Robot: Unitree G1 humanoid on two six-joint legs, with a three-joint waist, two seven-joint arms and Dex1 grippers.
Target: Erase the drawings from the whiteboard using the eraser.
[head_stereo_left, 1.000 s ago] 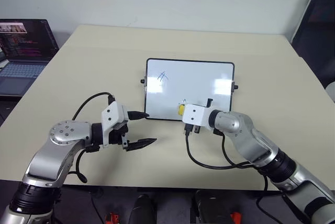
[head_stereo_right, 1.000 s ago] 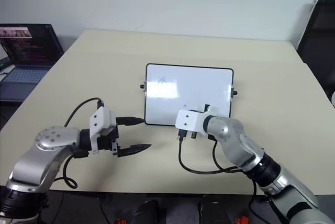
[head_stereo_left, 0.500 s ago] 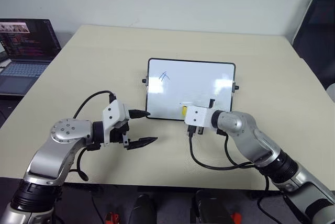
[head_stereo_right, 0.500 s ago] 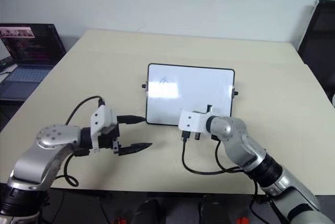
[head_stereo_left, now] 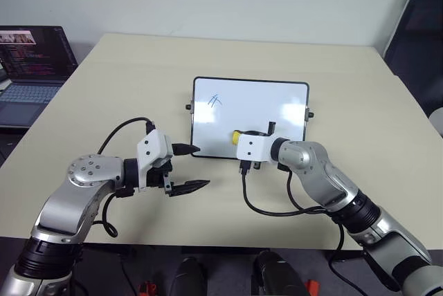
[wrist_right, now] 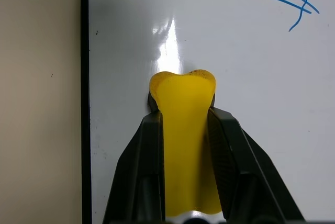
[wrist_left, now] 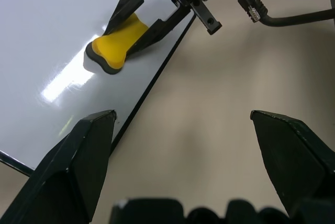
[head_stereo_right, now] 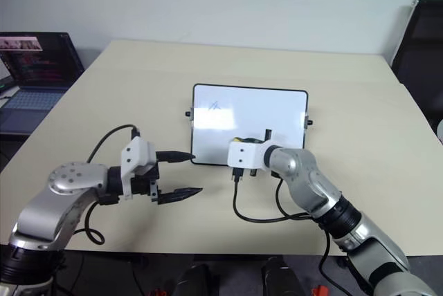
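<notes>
eraser (wrist_right: 183, 145): clamped in right tool (head_stereo_left: 239, 137), pressed on whiteboard (head_stereo_left: 277, 99)
drawing (head_stereo_left: 216, 100): whiteboard's 10 o'clock corner
left tool (head_stereo_left: 191, 167): held apart, over worktop (head_stereo_left: 124, 81)

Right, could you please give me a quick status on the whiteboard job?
Right tool shut on eraser, pressed to whiteboard. Left tool open, beside board. One blue drawing left. Nothing in the way.

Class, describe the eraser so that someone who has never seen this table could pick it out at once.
On the beige table lies a black-framed whiteboard. Near its front edge, the right gripper pinches the eraser, a small yellow block with a dark underside. It is the one yellow thing there, well apart from the blue scribble.
</notes>
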